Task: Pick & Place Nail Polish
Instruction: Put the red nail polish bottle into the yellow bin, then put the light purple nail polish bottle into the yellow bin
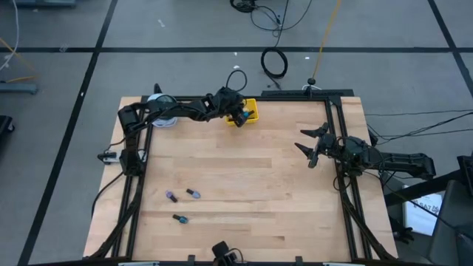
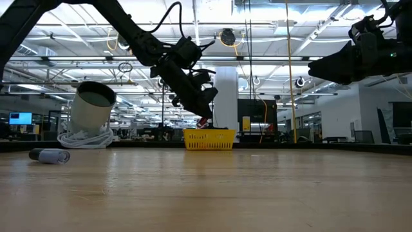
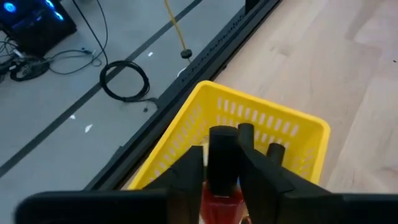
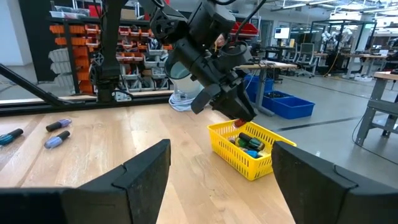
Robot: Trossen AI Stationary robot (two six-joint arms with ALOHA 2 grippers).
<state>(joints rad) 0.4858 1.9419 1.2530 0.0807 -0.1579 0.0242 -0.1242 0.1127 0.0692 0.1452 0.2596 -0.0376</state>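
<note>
I have the left gripper [image 1: 239,116] hanging over the yellow tray [image 1: 250,111] at the far edge of the table [image 1: 244,185], with a red nail polish bottle [image 3: 222,186] between its fingers [image 3: 186,177]. In the left wrist view the dark cap points forward along the fingers, so the bottle's long axis runs in line with the jaws and down toward the tray's open top. The jaws look barely parted around the red body; I think they are beginning to let go, but I can't tell from here whether the bottle is clamped or already loose. The right wrist view shows several bottles [image 4: 249,142] already lying in the tray. Three bottles [image 1: 182,203] lie loose on the near left part of the table, well apart from the tray, each on its side. They are nearer my left arm than the right. The right gripper [image 1: 309,147] waits at the right side with its jaws spread wide and nothing in them.
</note>
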